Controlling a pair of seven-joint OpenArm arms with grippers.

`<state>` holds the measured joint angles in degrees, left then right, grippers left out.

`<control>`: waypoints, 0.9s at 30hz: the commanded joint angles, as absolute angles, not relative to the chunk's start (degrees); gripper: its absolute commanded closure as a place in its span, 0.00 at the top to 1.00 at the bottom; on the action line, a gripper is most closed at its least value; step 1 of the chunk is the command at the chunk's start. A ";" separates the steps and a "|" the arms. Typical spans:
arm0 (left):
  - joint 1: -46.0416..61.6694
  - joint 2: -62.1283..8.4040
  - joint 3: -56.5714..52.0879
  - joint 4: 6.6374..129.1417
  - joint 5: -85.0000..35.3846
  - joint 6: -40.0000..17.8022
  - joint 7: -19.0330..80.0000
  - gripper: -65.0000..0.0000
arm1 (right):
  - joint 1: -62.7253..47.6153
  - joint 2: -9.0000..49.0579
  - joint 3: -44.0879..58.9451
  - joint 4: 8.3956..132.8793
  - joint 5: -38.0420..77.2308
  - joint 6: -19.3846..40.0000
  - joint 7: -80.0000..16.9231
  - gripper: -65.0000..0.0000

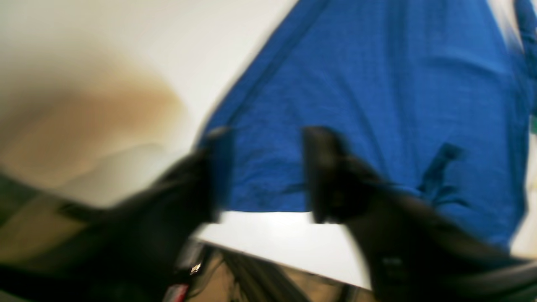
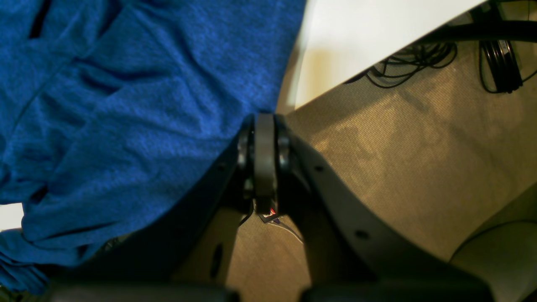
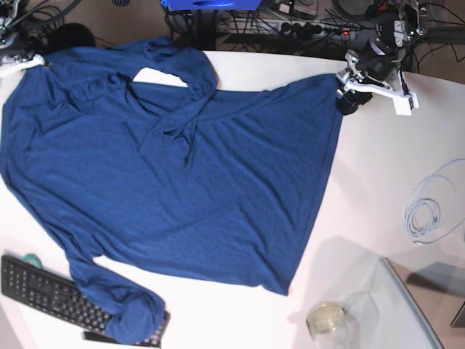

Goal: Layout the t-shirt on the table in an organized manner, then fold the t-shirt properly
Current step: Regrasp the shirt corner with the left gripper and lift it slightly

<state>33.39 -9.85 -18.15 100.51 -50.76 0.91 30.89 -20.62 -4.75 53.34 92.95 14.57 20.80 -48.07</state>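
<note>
T-shirt hem lies between the left arm's parted jaws.

Two robot arms with black grippers. The right gripper, seen from its wrist camera, has two matte black fingers with rounded grey-edged tips, each widening into a broad flat black arm. Small round screw holes dot these arms, and a small red and white mark shows between them. The left gripper is blurred: two dark, blocky black fingers on black arms, with a small red label low down. In the base view, the left arm is black with white bracket pieces and thin cables.
</note>
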 commanded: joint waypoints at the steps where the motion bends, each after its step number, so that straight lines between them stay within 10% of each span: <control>1: 33.54 -10.24 -19.03 99.21 -52.26 -0.92 30.64 0.57 | -20.53 -4.18 53.49 94.02 14.81 21.14 -47.43 0.00; 4: 33.45 -10.15 -19.65 94.64 -53.41 -2.95 30.64 0.62 | -20.44 -4.18 53.49 94.02 14.81 21.14 -47.43 0.00; 13: 33.36 -7.96 -20.00 91.30 -53.32 -2.95 30.55 0.16 | -20.53 -4.26 53.49 94.02 14.81 21.14 -47.43 0.00; 19: 31.87 -7.87 -19.56 90.51 -50.15 -2.33 30.73 0.17 | -20.62 -4.26 53.49 94.02 14.81 21.14 -47.43 0.00; 27: 32.75 -7.69 -19.82 93.05 -48.84 0.48 30.73 0.48 | -20.70 -4.26 53.58 94.02 14.81 21.14 -47.43 0.00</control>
<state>32.18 -7.31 -19.33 92.12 -48.27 0.99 31.27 -20.53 -4.78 53.36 92.95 14.55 20.82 -48.07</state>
